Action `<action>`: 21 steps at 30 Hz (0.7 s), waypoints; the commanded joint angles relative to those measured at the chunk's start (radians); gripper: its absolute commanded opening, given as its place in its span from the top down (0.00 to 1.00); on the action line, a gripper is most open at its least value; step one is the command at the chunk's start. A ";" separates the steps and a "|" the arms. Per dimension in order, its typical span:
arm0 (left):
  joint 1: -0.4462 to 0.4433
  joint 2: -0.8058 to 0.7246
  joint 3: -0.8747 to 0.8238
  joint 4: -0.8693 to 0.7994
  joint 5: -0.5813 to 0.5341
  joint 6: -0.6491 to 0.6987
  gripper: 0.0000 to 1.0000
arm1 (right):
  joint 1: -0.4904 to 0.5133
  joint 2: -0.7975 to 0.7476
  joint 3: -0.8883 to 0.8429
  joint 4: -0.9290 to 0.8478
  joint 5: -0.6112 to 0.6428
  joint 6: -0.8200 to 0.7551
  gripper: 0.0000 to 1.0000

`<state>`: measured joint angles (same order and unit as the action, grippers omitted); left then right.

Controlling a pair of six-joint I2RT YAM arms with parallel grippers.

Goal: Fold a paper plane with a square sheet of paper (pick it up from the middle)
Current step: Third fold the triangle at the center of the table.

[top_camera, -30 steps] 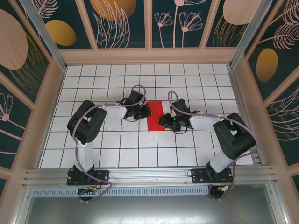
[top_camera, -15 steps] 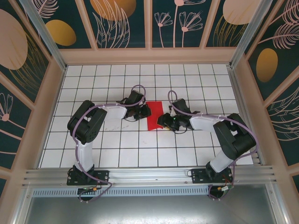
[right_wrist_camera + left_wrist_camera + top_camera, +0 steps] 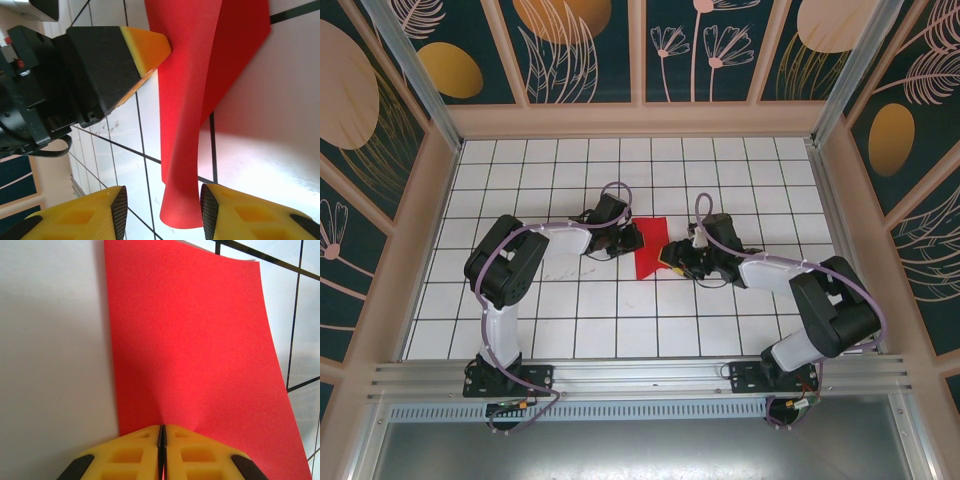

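The square sheet of paper [image 3: 648,250] lies near the middle of the table [image 3: 570,320], its right side lifted and curled over while the left part rests flat on the white tiles. The left gripper [image 3: 630,240] is pressing down on top of the sheet near its left edge, yellow fingers [image 3: 135,450] shut with no paper edge between them. The right gripper [image 3: 672,256] stands with its jaws apart, the curled right edge [image 3: 182,200] hanging between its fingers [image 3: 235,212].
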<state>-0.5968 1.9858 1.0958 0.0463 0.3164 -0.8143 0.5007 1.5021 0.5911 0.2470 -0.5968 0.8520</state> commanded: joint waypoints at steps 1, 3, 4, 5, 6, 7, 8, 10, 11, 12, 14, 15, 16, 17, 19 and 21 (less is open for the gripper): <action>-0.001 0.051 -0.039 -0.077 -0.042 -0.003 0.87 | -0.011 0.017 -0.033 0.117 -0.044 0.048 0.56; 0.000 0.051 -0.039 -0.076 -0.041 -0.003 0.87 | -0.012 0.018 -0.050 0.164 -0.046 0.067 0.57; -0.001 0.051 -0.038 -0.076 -0.041 -0.004 0.87 | -0.014 0.019 -0.053 0.169 -0.043 0.070 0.57; -0.001 0.051 -0.037 -0.075 -0.042 -0.003 0.87 | -0.014 0.022 -0.052 0.174 -0.040 0.070 0.57; -0.001 0.050 -0.038 -0.075 -0.041 -0.003 0.87 | -0.015 0.026 -0.050 0.176 -0.036 0.070 0.57; -0.001 0.052 -0.037 -0.076 -0.040 -0.004 0.87 | -0.016 0.031 -0.051 0.180 -0.034 0.071 0.56; 0.000 0.053 -0.036 -0.075 -0.040 -0.003 0.87 | -0.016 0.039 -0.050 0.188 -0.034 0.072 0.56; 0.000 0.053 -0.036 -0.075 -0.039 -0.003 0.87 | -0.018 0.056 -0.043 0.199 -0.031 0.071 0.56; 0.000 0.054 -0.037 -0.075 -0.039 -0.003 0.87 | -0.020 0.066 -0.041 0.206 -0.029 0.069 0.56; -0.001 0.054 -0.036 -0.075 -0.039 -0.004 0.87 | -0.021 0.075 -0.040 0.218 -0.028 0.069 0.56; -0.001 0.054 -0.036 -0.076 -0.040 -0.003 0.87 | -0.026 0.092 -0.039 0.238 -0.023 0.070 0.55; -0.001 0.053 -0.036 -0.077 -0.039 -0.003 0.87 | -0.028 0.103 -0.037 0.248 -0.021 0.072 0.55; -0.001 0.053 -0.037 -0.077 -0.039 -0.002 0.87 | -0.031 0.111 -0.035 0.255 -0.021 0.073 0.54; -0.001 0.053 -0.037 -0.077 -0.039 -0.002 0.87 | -0.034 0.119 -0.036 0.266 -0.021 0.073 0.54; -0.001 0.053 -0.036 -0.079 -0.039 -0.002 0.87 | -0.037 0.131 -0.031 0.274 -0.028 0.077 0.54; -0.001 0.051 -0.036 -0.079 -0.037 -0.002 0.87 | -0.039 0.142 -0.021 0.269 -0.048 0.083 0.55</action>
<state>-0.5968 1.9858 1.0958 0.0463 0.3168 -0.8143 0.4686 1.6264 0.5491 0.4644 -0.6220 0.9245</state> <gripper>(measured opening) 0.128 0.451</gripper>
